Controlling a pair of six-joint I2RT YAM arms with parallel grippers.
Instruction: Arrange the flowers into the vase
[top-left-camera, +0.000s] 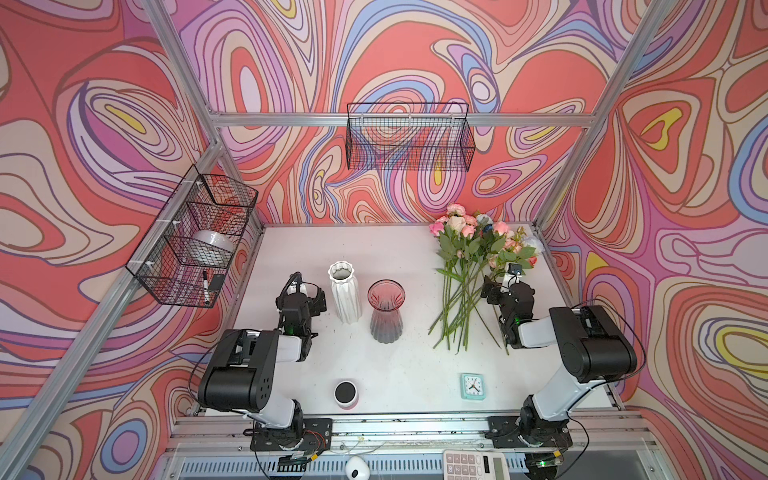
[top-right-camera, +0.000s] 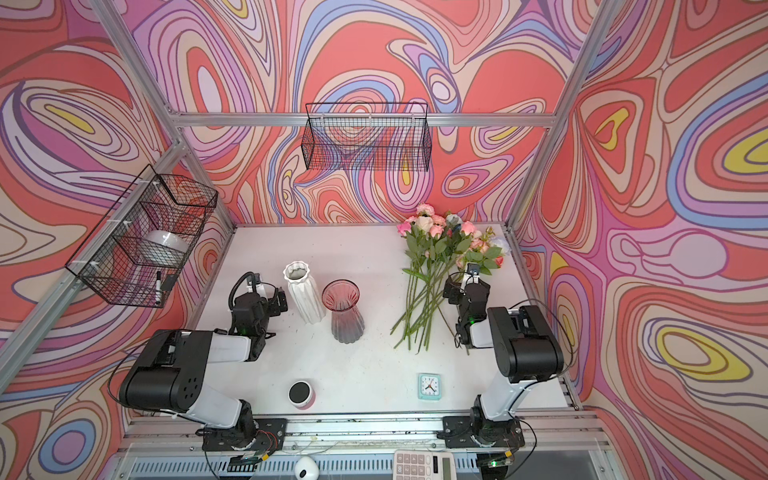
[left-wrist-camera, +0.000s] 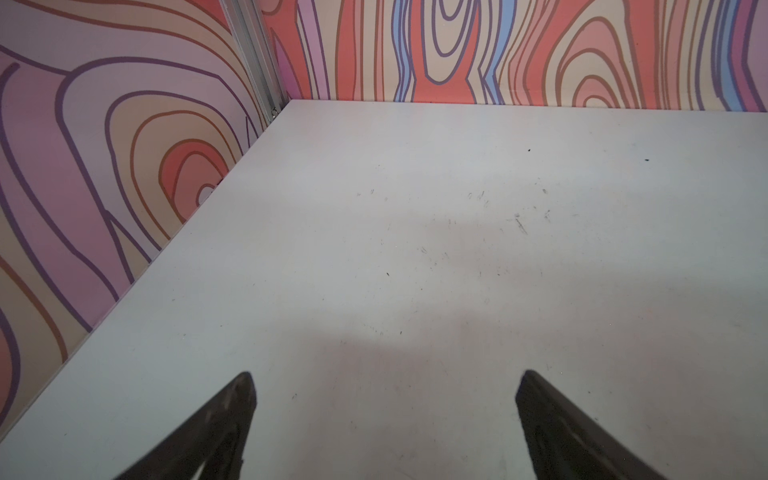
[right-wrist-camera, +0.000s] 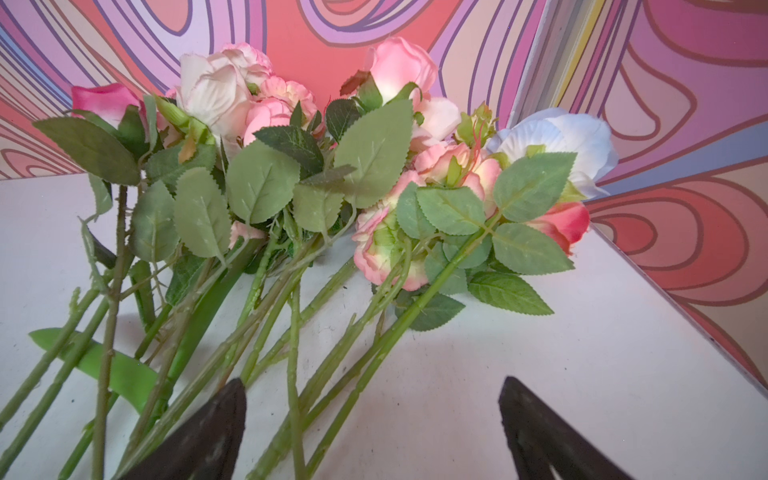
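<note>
The flowers (top-left-camera: 469, 266) (top-right-camera: 440, 257) lie in a loose pile at the back right of the white table, pink, cream and pale blue heads toward the back wall, green stems fanned toward the front. A white ribbed vase (top-left-camera: 345, 297) and a pink-to-grey glass vase (top-left-camera: 385, 311) stand upright side by side mid-table, both empty. My right gripper (top-left-camera: 505, 289) (right-wrist-camera: 374, 380) hovers open at the pile's right edge; in the right wrist view a few stems of the flowers (right-wrist-camera: 332, 187) run between its fingers, ungripped. My left gripper (top-left-camera: 309, 297) (left-wrist-camera: 386, 374) is open and empty, left of the white vase.
A mint alarm clock (top-left-camera: 472, 386) and a pink cylinder with a black top (top-left-camera: 346, 394) stand near the front edge. Wire baskets hang on the left wall (top-left-camera: 195, 245) and back wall (top-left-camera: 409, 137). A calculator (top-left-camera: 473, 465) lies in front of the table.
</note>
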